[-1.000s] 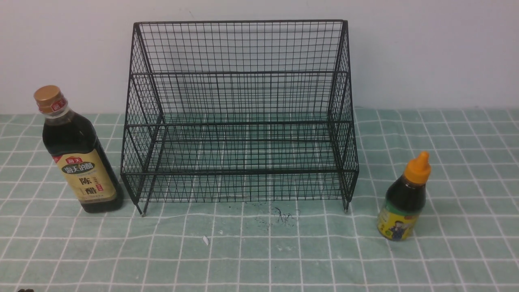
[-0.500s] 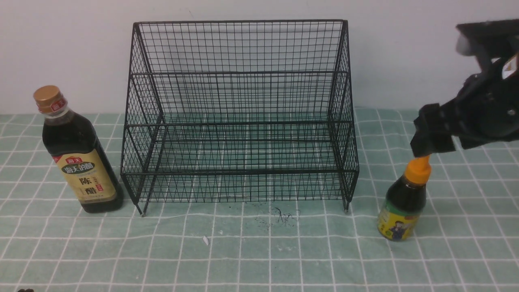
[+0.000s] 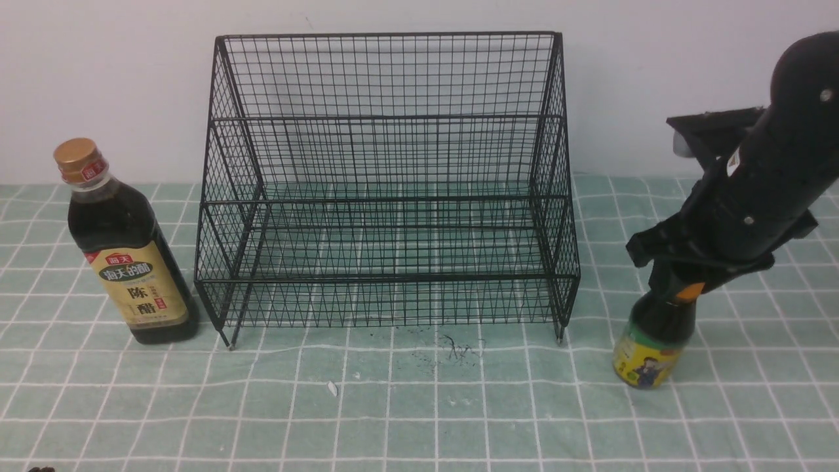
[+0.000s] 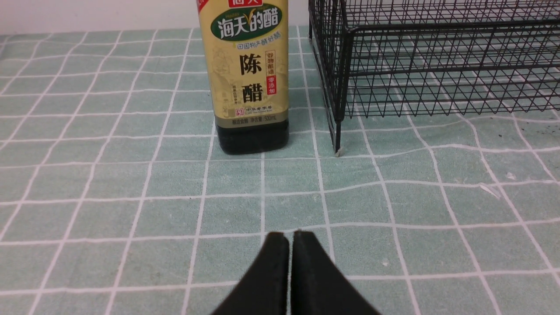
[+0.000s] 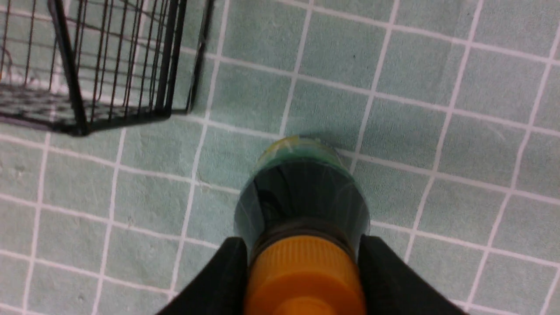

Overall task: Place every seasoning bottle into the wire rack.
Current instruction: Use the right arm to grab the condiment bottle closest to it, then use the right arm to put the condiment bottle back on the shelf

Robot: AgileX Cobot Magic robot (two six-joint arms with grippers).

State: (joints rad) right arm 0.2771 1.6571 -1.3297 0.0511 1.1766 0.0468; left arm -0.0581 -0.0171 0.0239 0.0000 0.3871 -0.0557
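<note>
The black wire rack (image 3: 387, 118) stands against the back wall with nothing in it. The tall seasoning bottle (image 3: 128, 262), gold cap and tan label, stands upright just left of it. In the left wrist view this bottle (image 4: 249, 78) is ahead of my left gripper (image 4: 285, 236), which is shut and holds nothing. The short seasoning bottle (image 3: 652, 341) stands on the cloth right of the rack. My right gripper (image 3: 675, 288) has come down over its top, and the fingers (image 5: 218, 280) press both sides of the orange cap (image 5: 302, 271).
A green checked cloth (image 3: 419, 419) covers the table up to a white wall. Black specks (image 3: 452, 347) and a small white scrap (image 3: 332, 389) lie in front of the rack. The rack's right front foot (image 3: 559, 339) is close to the short bottle.
My right arm came in from the right and dropped onto the short bottle, its fingers now around the orange cap. The bottles, the rack and my left gripper have not moved.
</note>
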